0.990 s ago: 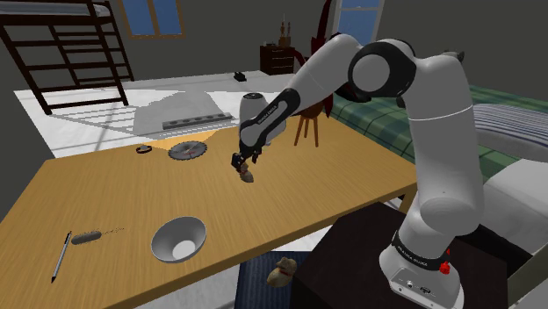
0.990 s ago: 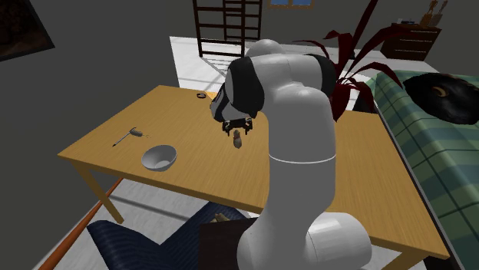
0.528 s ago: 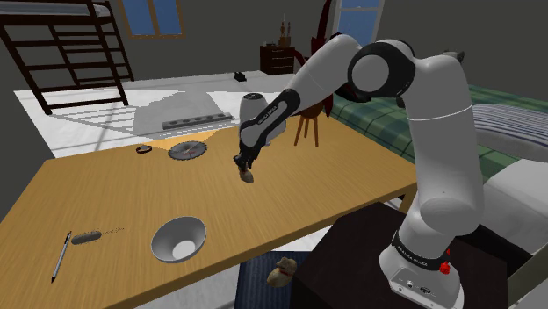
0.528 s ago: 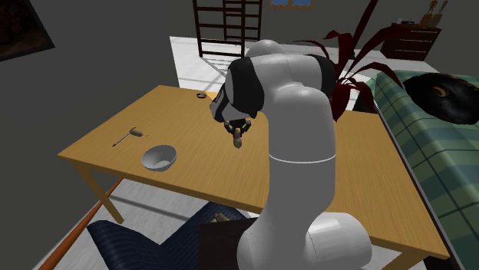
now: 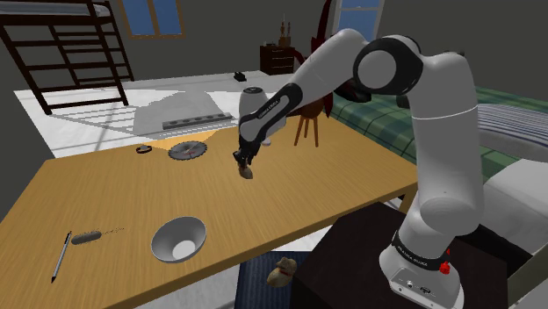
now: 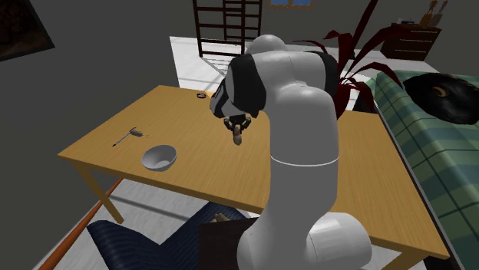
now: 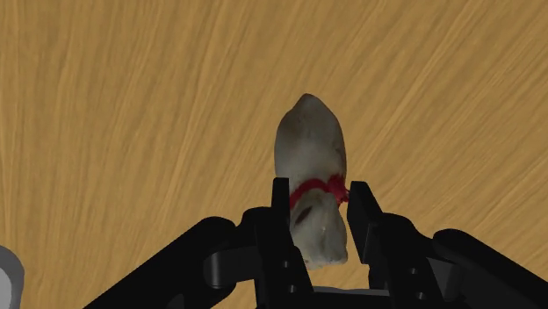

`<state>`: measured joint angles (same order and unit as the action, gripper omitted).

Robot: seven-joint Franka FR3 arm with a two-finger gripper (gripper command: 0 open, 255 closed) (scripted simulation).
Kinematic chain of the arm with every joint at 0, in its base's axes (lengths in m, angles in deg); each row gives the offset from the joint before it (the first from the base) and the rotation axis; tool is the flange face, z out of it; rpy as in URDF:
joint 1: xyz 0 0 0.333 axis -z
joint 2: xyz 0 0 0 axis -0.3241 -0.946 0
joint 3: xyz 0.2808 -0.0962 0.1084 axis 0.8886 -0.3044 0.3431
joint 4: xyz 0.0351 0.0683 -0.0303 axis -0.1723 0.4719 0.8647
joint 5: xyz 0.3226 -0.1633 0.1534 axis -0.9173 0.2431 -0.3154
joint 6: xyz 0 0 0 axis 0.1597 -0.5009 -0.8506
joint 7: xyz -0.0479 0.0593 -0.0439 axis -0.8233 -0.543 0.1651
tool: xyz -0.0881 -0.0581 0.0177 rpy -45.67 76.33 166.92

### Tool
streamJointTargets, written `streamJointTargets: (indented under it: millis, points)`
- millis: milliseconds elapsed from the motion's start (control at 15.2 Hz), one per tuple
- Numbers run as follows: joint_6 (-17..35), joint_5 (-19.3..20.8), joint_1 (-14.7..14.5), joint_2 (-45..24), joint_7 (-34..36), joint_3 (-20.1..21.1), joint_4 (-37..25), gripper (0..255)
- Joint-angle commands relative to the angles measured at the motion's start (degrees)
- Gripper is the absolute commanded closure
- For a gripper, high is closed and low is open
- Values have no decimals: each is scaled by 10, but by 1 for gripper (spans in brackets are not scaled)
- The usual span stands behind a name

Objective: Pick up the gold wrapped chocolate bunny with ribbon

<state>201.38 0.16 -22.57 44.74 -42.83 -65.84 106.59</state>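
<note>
Both fingers (image 7: 279,209) clasp the pale bunny (image 7: 309,158) from either side, level with its red ribbon (image 7: 309,190); my wrist view resolves this grip. The shoulder view gives the bunny (image 5: 248,172) as a small brown lump under my hand, over the middle of the table (image 5: 132,202), well apart from the grey bowl (image 5: 178,239). Its long axis runs along my fingers, tapered end toward the table. Its near end is in view between my fingers. I cannot tell whether it touches the table.

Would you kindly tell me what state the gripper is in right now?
Gripper: shut on the bunny.
</note>
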Motion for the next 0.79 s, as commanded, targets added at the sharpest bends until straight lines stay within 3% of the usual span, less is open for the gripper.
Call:
streamJointTargets:
  millis: [0,726]
  points:
    - [-13,-1,1,8,-2,0,-4,255]
    - [-70,-4,2,51,-4,2,-19,255]
